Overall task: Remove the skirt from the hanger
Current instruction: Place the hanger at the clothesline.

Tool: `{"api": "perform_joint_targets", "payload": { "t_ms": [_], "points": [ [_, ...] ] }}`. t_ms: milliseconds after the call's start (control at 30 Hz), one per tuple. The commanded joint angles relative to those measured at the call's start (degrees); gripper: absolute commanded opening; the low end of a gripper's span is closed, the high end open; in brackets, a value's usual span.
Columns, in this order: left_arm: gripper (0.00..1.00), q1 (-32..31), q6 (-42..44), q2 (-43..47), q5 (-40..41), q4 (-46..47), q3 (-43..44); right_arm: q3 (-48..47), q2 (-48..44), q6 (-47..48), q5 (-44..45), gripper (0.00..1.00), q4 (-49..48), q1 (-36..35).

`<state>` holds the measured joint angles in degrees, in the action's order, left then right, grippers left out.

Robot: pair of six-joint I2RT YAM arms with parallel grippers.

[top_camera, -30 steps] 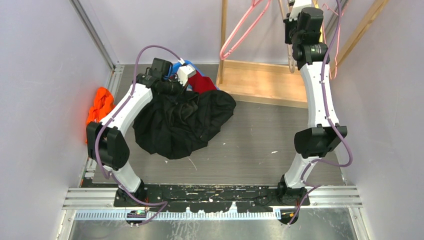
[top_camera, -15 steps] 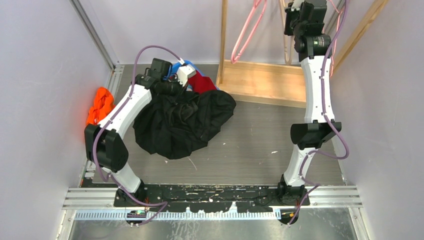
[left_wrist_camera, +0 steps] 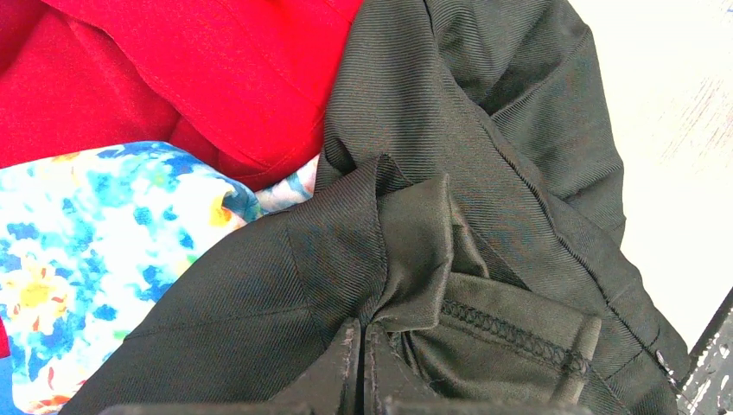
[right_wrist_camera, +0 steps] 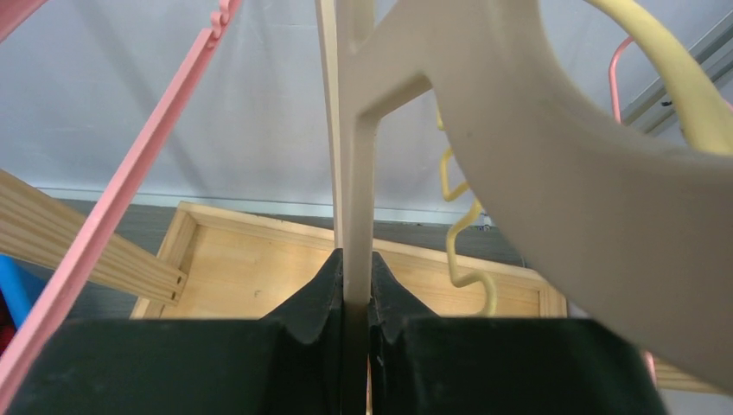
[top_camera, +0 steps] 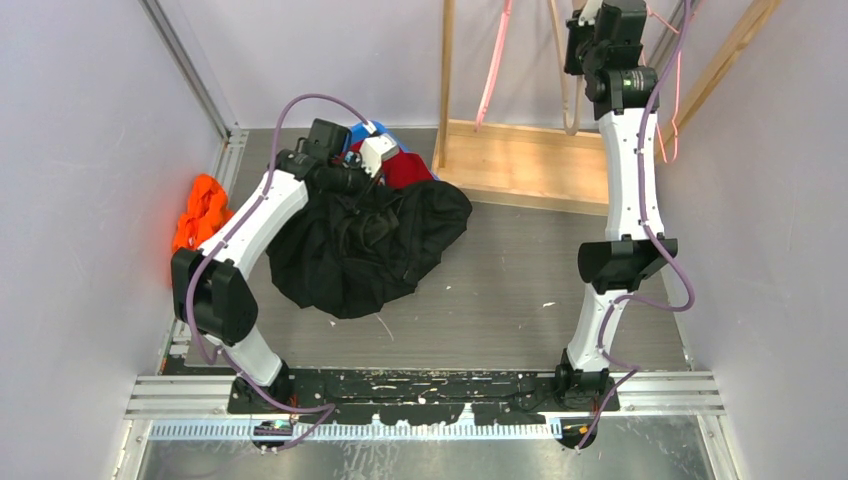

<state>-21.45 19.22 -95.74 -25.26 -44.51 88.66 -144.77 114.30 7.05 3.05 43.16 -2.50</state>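
Note:
The black skirt [top_camera: 365, 245] lies in a crumpled heap on the table, off any hanger. My left gripper [top_camera: 358, 188] is at the heap's far edge. In the left wrist view it [left_wrist_camera: 363, 346] is shut on a fold of the skirt [left_wrist_camera: 484, 199]. My right gripper [top_camera: 592, 12] is raised high at the rack. In the right wrist view it [right_wrist_camera: 354, 290] is shut on the straight bar of a beige hanger [right_wrist_camera: 536, 147]. That hanger [top_camera: 570, 90] hangs down thin and bare in the top view.
A red garment [left_wrist_camera: 199, 69] and a blue floral cloth [left_wrist_camera: 86, 242] lie under the skirt's far edge. An orange cloth [top_camera: 200, 210] sits at the left wall. The wooden rack [top_camera: 525, 165] stands at the back, with a pink hanger [top_camera: 495, 60] and a yellow hanger [right_wrist_camera: 467, 251].
My right arm has barely moved, still holding the beige hanger up at the rack. The pink hanger has swung to hang nearly vertical. My left gripper has barely moved on the skirt.

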Motion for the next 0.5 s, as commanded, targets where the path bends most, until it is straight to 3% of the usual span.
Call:
{"api": "perform_joint_targets", "payload": {
  "t_ms": [0,467],
  "points": [
    [0.0,-0.67,-0.63,0.27,-1.09,-1.55,1.96,0.01,2.48,-2.88,0.83,0.01,4.49,0.29],
    [0.0,-1.22,-0.95,-0.35,0.97,-4.31,3.78,-3.26,11.02,-6.08,-1.63,0.01,4.79,1.94]
  ]
}}
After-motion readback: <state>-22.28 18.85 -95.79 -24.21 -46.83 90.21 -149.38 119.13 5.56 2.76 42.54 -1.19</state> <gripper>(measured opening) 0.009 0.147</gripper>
